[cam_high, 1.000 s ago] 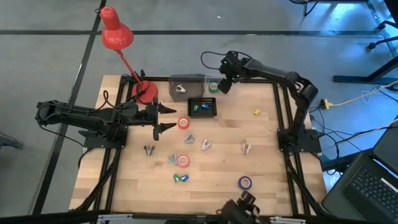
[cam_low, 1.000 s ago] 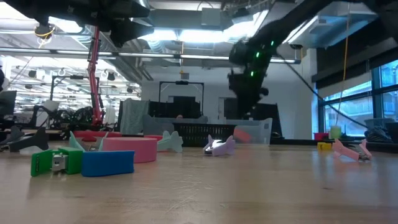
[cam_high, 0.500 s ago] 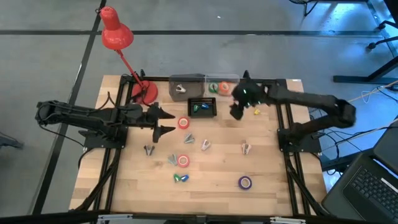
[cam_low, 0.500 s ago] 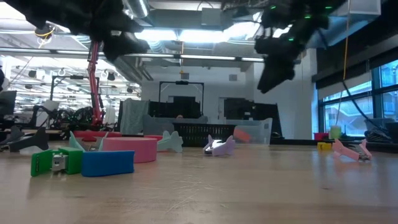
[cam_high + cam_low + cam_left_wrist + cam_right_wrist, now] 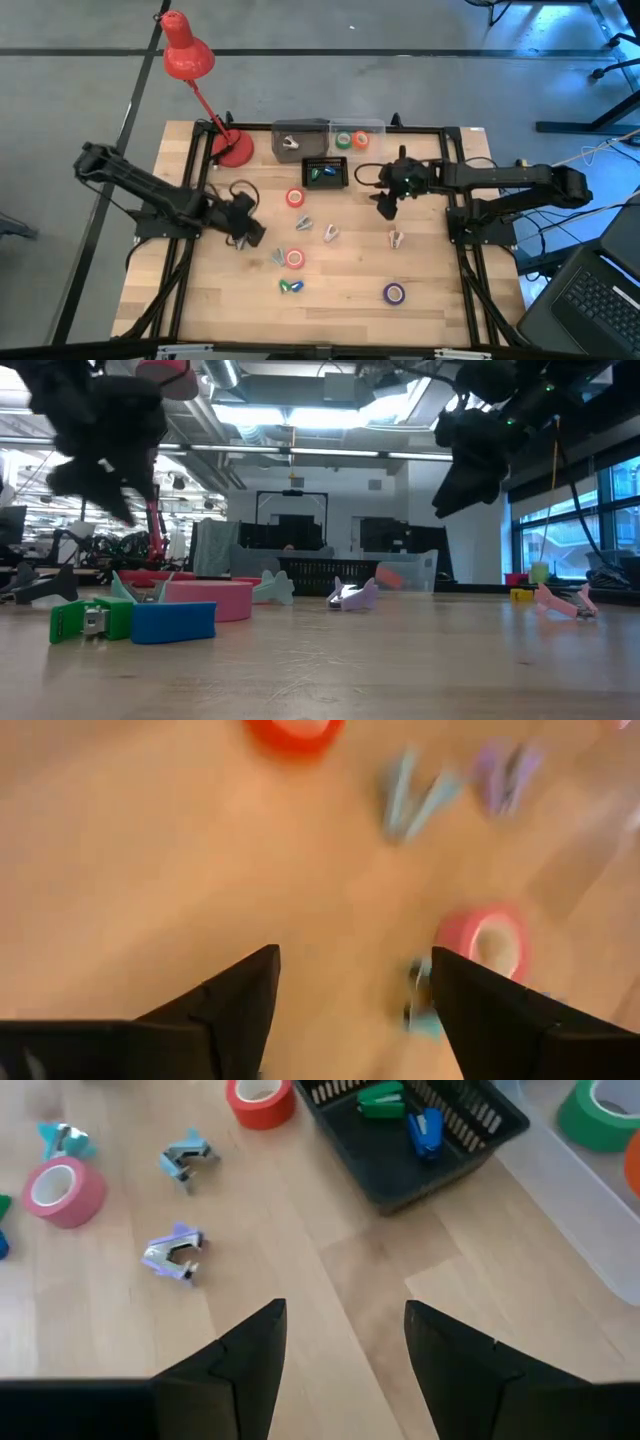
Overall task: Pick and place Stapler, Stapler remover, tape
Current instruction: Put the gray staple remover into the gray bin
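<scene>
Left gripper (image 5: 350,982) hovers low over the desk (image 5: 350,270), fingers spread wide and empty; a pink tape roll (image 5: 485,942) lies just beyond them, but its likely target is the grey stapler remover beneath it. Right gripper (image 5: 345,1335), likewise wide and empty, faces the black basket (image 5: 400,1155).

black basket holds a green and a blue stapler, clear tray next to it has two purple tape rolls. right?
Not quite. The black basket does hold a green stapler and a blue stapler, but the clear tray beside it holds a green tape roll and a red-orange one, not purple. The high view shows it; the only purple roll lies on the table.
</scene>
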### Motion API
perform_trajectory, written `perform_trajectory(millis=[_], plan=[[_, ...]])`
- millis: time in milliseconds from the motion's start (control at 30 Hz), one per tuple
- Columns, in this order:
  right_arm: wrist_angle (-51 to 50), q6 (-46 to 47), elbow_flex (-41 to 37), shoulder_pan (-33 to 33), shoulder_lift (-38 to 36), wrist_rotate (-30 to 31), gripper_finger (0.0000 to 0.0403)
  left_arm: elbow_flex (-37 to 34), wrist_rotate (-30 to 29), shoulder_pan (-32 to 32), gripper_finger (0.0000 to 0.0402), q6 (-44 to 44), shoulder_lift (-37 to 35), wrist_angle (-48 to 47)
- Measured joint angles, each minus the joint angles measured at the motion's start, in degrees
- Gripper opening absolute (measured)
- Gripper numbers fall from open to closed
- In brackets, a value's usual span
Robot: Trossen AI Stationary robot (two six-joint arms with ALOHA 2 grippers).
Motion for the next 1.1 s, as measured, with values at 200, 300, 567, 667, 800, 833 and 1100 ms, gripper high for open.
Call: perform_trajectory(millis=[200, 300, 567, 667, 800, 833, 1100], plan=[[1.6, 0.2, 0.0, 0.6, 0.0, 0.0, 0.0204, 0.5, 8.7, -2.7, 0.0227, -16.8, 6.1, -9.2], [2.0, 0.1, 0.0, 1.1, 0.0, 0.0, 0.0204, 0.5, 8.1, -4.0, 0.0219, -21.3, 6.7, -12.9], [2.0, 0.0, 0.0, 1.4, 0.0, 0.0, 0.0204, 0.0, 8.1, -6.6, 0.0207, -28.9, 6.7, -17.2], [2.0, -0.1, 0.0, 1.4, 0.0, 0.0, 0.0204, -0.4, 8.7, -7.1, 0.0205, -30.2, 6.7, -16.6], [2.0, -0.1, 0.0, 1.5, 0.0, 0.0, 0.0204, -1.0, 9.9, -7.7, 0.0202, -30.9, 6.7, -16.4], [2.0, -0.1, 0.0, 1.5, 0.0, 0.0, 0.0204, -1.0, 9.8, -7.8, 0.0201, -31.2, 6.7, -16.6], [2.0, 0.0, 0.0, 1.5, 0.0, 0.0, 0.0204, -1.1, 8.8, -7.7, 0.0150, -30.8, 6.7, -16.7]])
